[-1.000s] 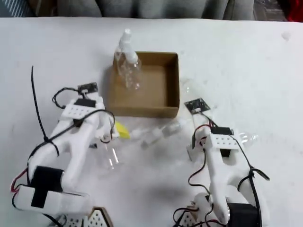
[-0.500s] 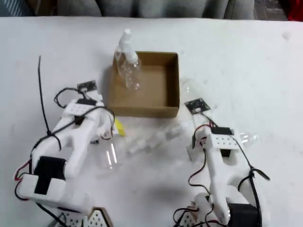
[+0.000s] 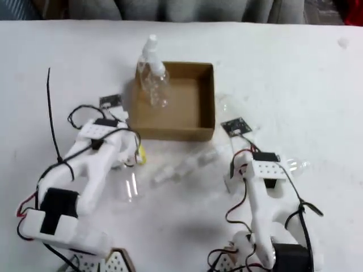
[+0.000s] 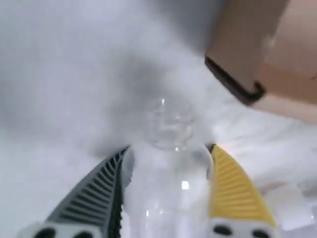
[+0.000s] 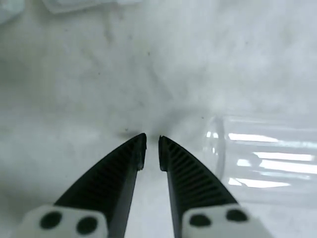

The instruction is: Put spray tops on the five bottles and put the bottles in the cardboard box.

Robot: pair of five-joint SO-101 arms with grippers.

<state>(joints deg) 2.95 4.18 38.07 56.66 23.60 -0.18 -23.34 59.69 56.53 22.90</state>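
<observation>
Clear uncapped plastic bottle (image 4: 168, 171) is clamped at the shoulder by the left gripper (image 4: 169, 150), grey finger on one side, yellow on the other, open neck pointing away from the wrist, just in front of the near left corner of the brown cardboard box (image 3: 170, 134). Clear spray bottle with a white top (image 3: 154, 76) stands at the box's far left corner; can't tell if it's inside or against the wall. Blurred loose clear pieces (image 3: 187, 164) lie between the arms, near the box's front wall. Right gripper (image 5: 152, 141) points down at the white surface (image 3: 306, 73), fingers almost together with a thin slit, nothing between them; another clear bottle (image 5: 265, 161) lies on its side just beside it. Grey upholstered shapes (image 3: 198, 8) run behind the surface's far edge.
</observation>
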